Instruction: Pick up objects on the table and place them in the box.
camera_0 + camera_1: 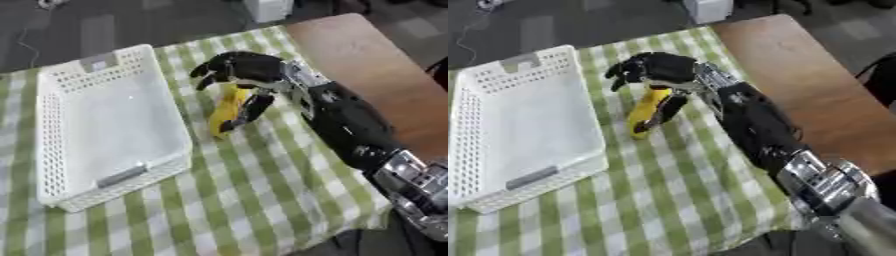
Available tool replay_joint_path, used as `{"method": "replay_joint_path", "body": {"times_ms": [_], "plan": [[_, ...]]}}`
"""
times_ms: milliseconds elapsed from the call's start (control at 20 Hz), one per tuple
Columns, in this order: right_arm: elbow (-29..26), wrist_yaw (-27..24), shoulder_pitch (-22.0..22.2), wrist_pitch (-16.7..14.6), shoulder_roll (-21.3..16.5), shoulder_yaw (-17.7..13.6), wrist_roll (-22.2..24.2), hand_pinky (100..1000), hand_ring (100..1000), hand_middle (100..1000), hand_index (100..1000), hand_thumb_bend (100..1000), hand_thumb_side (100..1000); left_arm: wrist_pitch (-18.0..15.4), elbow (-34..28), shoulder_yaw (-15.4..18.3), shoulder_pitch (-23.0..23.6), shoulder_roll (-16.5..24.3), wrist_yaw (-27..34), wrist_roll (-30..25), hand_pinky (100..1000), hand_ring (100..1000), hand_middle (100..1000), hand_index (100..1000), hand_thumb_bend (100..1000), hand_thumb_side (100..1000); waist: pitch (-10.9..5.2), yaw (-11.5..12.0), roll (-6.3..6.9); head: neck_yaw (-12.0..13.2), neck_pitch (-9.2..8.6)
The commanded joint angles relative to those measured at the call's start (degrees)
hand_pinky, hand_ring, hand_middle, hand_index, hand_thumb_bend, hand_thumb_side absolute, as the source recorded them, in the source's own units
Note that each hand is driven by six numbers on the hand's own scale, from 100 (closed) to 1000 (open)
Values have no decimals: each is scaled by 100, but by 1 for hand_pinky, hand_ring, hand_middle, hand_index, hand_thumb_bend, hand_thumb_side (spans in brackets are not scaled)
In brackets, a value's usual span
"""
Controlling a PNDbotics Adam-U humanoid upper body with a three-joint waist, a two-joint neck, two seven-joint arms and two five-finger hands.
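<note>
The table is the biggest thing here, bare wood along its right side and the rest covered by a green-and-white checked cloth. On the cloth to the left sits the white perforated box, and from what I can see its floor holds nothing yet.

The robot's right arm comes in from the lower right and stretches diagonally across the cloth. Its right hand sits just beside the box's right wall, fingers curled over the top of a yellow object, with the thumb running down alongside it. It looks like a banana or something that shape, lying lengthwise on the cloth, close to the box but outside it. I'd say the hand is open around it, not yet grasping it.

The left hand shows in neither view.

So the task looks barely begun: nothing is in the box, and the yellow object needs lifting and carrying left over the wall.
</note>
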Motion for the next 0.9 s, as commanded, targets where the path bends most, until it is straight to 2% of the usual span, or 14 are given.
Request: {"method": "replay_joint_path", "body": {"times_ms": [50, 250, 450, 900], "plan": [[-154, 89, -75, -2, -99, 73, 14, 858, 802, 891, 834, 729, 553, -21, -86, 13, -45, 87, 29, -19, 669, 674, 918, 911, 168, 672, -82, -7, -3, -31, -77], [-360, 354, -105, -2, -165, 261, -90, 909, 774, 889, 831, 795, 563, -18, -86, 9, -30, 90, 17, -27, 669, 673, 918, 911, 168, 672, -78, -12, -6, -41, -69], [-440, 841, -113, -2, -200, 410, -479, 930, 765, 888, 830, 808, 548, -21, -86, 7, -29, 94, 15, -28, 668, 673, 918, 911, 168, 672, -74, -8, -9, -41, -55], [13, 2222, -225, -2, -19, 330, -1490, 964, 753, 888, 822, 793, 473, -26, -86, -5, -32, 86, 24, -42, 669, 674, 918, 911, 168, 672, -79, -2, -1, -114, -72]]}}
